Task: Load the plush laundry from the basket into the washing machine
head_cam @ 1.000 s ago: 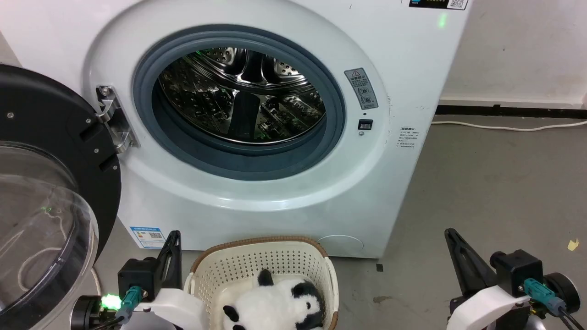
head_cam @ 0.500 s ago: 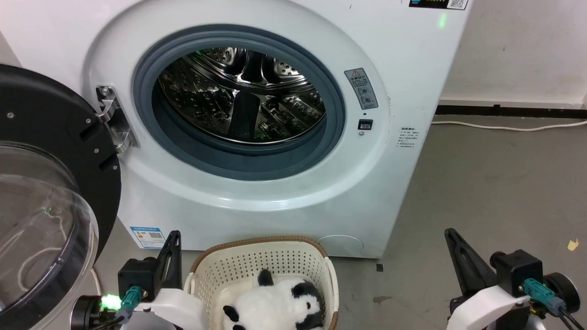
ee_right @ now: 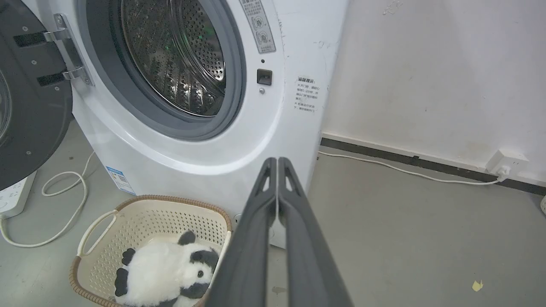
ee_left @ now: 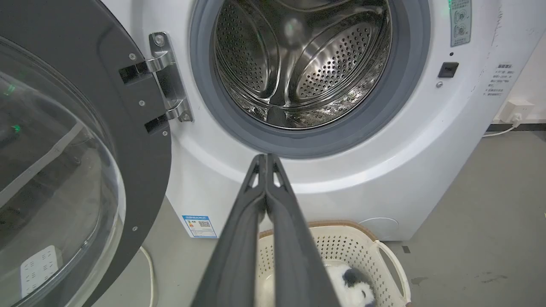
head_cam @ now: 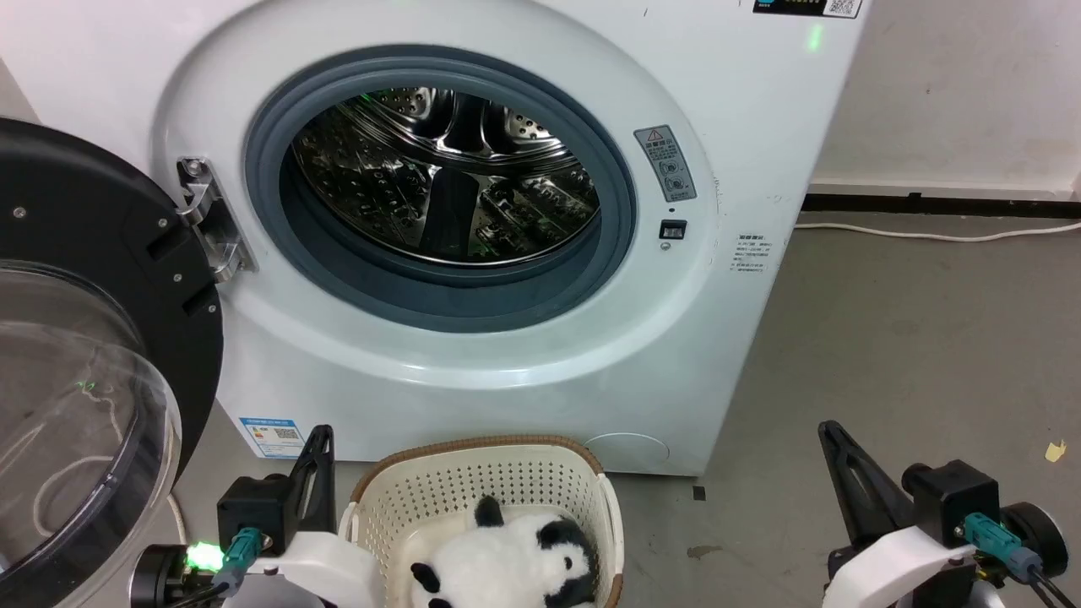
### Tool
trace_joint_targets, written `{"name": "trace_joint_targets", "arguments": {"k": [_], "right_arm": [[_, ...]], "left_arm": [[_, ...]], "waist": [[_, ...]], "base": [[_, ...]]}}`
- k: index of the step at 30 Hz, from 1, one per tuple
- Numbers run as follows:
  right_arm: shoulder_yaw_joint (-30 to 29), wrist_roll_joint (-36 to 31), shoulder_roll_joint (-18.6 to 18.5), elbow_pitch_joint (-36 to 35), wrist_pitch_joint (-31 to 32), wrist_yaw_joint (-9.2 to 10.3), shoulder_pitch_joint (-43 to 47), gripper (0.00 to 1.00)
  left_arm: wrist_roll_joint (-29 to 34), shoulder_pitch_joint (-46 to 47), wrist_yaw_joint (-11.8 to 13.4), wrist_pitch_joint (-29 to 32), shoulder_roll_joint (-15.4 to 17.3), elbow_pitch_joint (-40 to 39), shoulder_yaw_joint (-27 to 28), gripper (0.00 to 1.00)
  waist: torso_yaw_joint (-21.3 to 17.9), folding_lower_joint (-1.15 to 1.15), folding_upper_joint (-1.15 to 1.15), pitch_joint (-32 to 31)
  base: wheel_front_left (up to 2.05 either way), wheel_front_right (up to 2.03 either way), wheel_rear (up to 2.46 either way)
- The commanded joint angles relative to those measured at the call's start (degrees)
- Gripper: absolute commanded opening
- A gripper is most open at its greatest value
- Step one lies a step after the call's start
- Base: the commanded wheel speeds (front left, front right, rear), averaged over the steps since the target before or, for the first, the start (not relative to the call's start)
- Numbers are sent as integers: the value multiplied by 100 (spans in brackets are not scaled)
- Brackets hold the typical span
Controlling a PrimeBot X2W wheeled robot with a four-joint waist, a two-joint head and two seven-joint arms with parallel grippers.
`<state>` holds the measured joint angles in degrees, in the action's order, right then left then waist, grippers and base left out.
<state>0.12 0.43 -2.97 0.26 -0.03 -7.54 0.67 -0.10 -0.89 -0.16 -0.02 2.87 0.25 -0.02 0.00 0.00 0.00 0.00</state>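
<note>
My left gripper (ee_left: 265,158) and right gripper (ee_right: 277,161) are both pressed together, empty. The panda (ee_right: 164,273) lies, seemingly sideways, in the basket (ee_right: 170,198) before the washing machine (head_cam: 760,127); descending unopened, I'd shove it or tip the basket.

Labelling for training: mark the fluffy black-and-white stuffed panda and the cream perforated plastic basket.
stuffed panda (ee_right: 162,265), right wrist view, white body.
perforated basket (ee_right: 164,219), right wrist view, far inner wall.
</note>
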Motion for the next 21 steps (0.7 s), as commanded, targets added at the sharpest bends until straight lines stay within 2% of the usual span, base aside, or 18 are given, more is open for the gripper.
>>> {"name": "trace_joint_targets", "arguments": {"k": [1,21], "right_arm": [[4,4,0,1,-1,0,2,100],[-27,143,1,-34,-202,1,39,100]], "left_arm": [[-1,-2,-1,-2,0,1,0,100],[-213,43,19,-203,0,237,-313,100]], "waist": [[0,0,0,0],[-129,0,0,155]], "base": [[0,0,0],[0,0,0]]}}
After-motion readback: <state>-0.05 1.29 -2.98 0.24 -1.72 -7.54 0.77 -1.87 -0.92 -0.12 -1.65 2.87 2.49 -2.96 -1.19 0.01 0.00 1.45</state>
